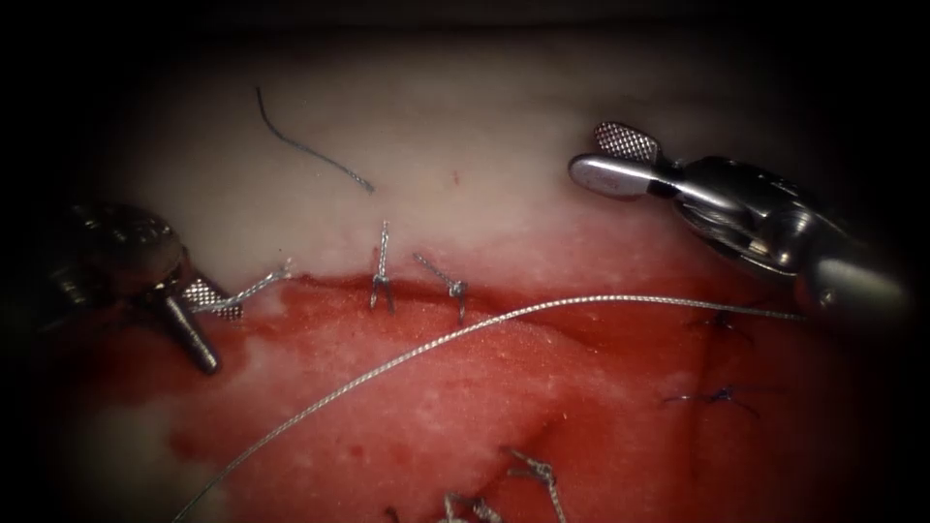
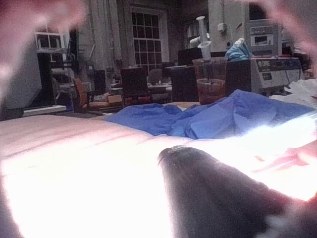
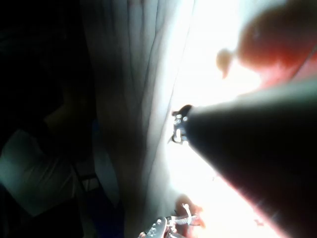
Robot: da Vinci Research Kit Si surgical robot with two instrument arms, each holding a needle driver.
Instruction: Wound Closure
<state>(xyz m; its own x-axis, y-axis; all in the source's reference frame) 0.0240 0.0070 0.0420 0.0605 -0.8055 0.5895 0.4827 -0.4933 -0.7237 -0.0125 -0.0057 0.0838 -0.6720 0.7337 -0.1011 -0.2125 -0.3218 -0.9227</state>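
The tissue (image 1: 465, 145) is pale at the back and covered with red fluid (image 1: 542, 387) toward the front. The cut (image 1: 320, 284) runs across it and carries two thread stitches (image 1: 382, 281) (image 1: 451, 287). My left tool (image 1: 223, 339) sits at the cut's left end with its jaws open, and a short thread tail (image 1: 260, 288) touches the tip of its ribbed jaw. Over the pale tissue on the right, my right tool (image 1: 587, 153) is open and holds nothing. A long thread (image 1: 455, 336) arcs from the lower left toward the right tool's shaft.
A loose cut end of thread (image 1: 310, 147) lies on the pale tissue at the back. Dark blue stitches (image 1: 722, 395) sit at the right, and more thread knots (image 1: 535, 473) at the front. Blue cloth (image 2: 213, 116) and a cup (image 2: 210, 79) stand beyond the tissue.
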